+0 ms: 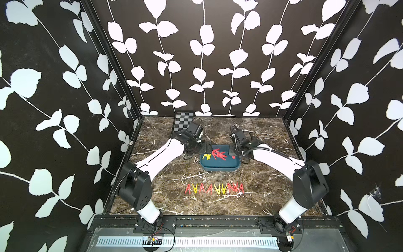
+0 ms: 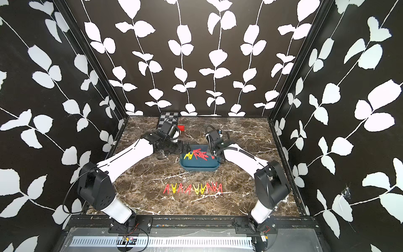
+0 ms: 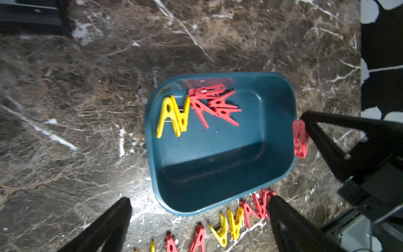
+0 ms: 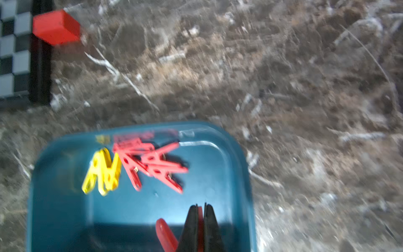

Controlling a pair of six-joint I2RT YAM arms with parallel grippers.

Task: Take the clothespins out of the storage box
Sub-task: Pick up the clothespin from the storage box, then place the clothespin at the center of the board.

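**Marble bench, box half emptied, one red clothespin in my right claw**

Leaf-patterned walls (image 1: pixel 65 87) close in the brown marble bench (image 1: pixel 170 174) I'm working over. Near its middle sits the storage box (image 1: pixel 218 168), with an arm reaching in from each side. A row of clothespins (image 1: pixel 214 189) lies on the bench in front of the box, apart from it. Inside, against the far wall, a tangle of red clothespins (image 3: pixel 214 104) touches two yellow ones (image 3: pixel 174 115).

My left claw (image 3: pixel 200 203) is spread wide and empty, hovering over the left end of the box near the yellow pair. My right claw (image 4: pixel 200 209) is clenched on a single red clothespin (image 3: pixel 301 139), pinching its flat sides above the right end of the box.

I judge these to be light, stiff, smooth plastic with a spring inside. I'd pinch across the flat faces near the spring, since squeezing the legs could pop one open or shoot it out. The tangled red ones may drag a neighbour up with them.
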